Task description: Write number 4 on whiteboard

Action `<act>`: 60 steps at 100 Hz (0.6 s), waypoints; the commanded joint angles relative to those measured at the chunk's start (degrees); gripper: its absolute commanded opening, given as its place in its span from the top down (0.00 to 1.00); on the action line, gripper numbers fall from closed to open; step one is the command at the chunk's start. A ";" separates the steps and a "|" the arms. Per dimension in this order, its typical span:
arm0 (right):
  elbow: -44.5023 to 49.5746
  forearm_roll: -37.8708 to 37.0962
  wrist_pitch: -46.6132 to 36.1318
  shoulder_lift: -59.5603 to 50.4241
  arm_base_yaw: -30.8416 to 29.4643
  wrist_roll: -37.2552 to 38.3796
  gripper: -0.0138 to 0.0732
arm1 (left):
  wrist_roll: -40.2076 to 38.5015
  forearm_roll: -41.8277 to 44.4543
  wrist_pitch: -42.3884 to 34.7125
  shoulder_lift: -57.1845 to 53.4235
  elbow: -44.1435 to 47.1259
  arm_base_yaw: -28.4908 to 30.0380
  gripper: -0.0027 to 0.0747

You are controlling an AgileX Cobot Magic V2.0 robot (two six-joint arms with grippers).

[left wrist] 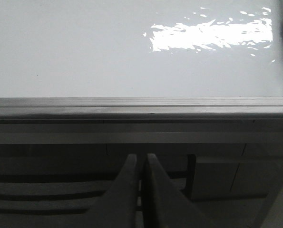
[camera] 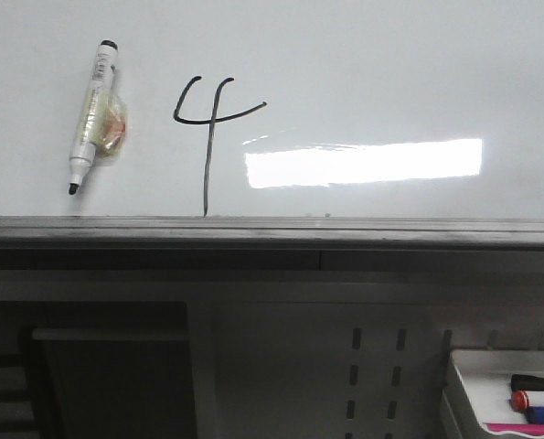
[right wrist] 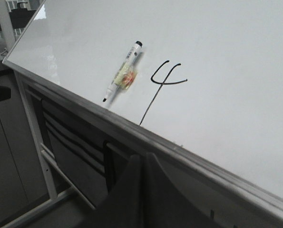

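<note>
The thin black hand-drawn number 4 [camera: 208, 137] stands complete on the large glossy whiteboard [camera: 390, 73], above and beyond both empty grippers, left [left wrist: 140, 164] and right [right wrist: 142, 164], fingers pressed together below the grey rail [camera: 272, 232]; judged finished, only withdrawal remains.

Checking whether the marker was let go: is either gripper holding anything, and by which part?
Nothing is held. Left gripper and right gripper are shut and empty; the marker sticks to the whiteboard.

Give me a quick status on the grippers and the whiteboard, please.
Left gripper shut, empty, below the rail. Right gripper shut, empty. Number 4 drawn on whiteboard. Marker stuck to board left of it, clear of the figure.
</note>
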 commanded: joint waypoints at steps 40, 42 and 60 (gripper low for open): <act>-1.58 -5.59 -7.73 0.61 -28.48 -0.31 0.92 | 0.13 0.04 -3.78 -1.39 1.81 0.15 0.99; -1.58 -6.09 -7.62 0.61 -30.17 -0.31 0.92 | 0.13 0.04 -3.78 -1.39 1.81 0.15 0.99; 0.62 -9.62 -6.70 -0.33 -37.25 1.86 0.92 | 0.13 0.04 -3.78 -1.39 1.81 0.15 0.99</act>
